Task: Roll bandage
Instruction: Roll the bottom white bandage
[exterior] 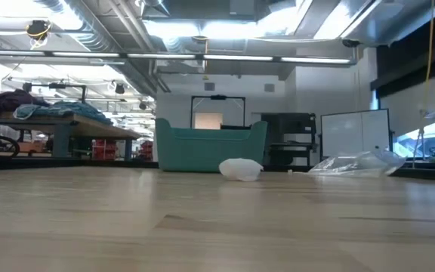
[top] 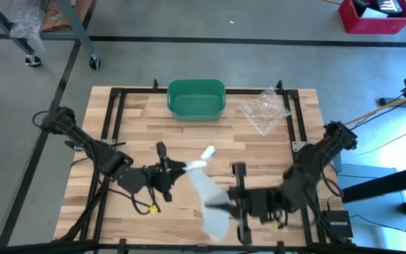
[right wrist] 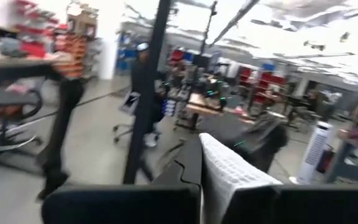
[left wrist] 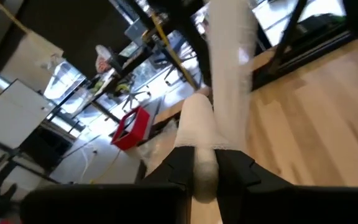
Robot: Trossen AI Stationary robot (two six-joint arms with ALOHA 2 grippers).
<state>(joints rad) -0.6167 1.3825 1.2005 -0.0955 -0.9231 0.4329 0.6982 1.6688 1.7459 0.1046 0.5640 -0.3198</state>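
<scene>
The white bandage [top: 204,187] hangs in the air as a long strip between my two grippers, above the table's near middle. My left gripper [top: 178,169] is shut on its bunched lower end, which shows thick and rounded in the left wrist view [left wrist: 197,124]. From there the strip slants toward the near edge. My right gripper [top: 228,206] is shut on the strip higher up, and a loose tail [top: 217,227] hangs past it. Neither gripper shows in the low view. My left gripper pinches the bandage's bunched, several-layered end [left wrist: 199,146] between its two fingers [left wrist: 174,167], coming nearly level from the table's left. That end is lifted clear, and the strip [left wrist: 229,62] leads away from it. My right gripper pinches the flat strip [right wrist: 225,165] between its two fingers [right wrist: 188,168], coming roughly level from the table's right and lying across the strip. The strip is clear of the table, and its tail hangs free beyond the fingers.
A green bin [top: 196,99] stands at the far middle, with a crumpled clear plastic bag [top: 265,109] to its right. In the low view a white lump [exterior: 240,168] lies on the table in front of the bin. A black frame [top: 111,127] edges the wooden table.
</scene>
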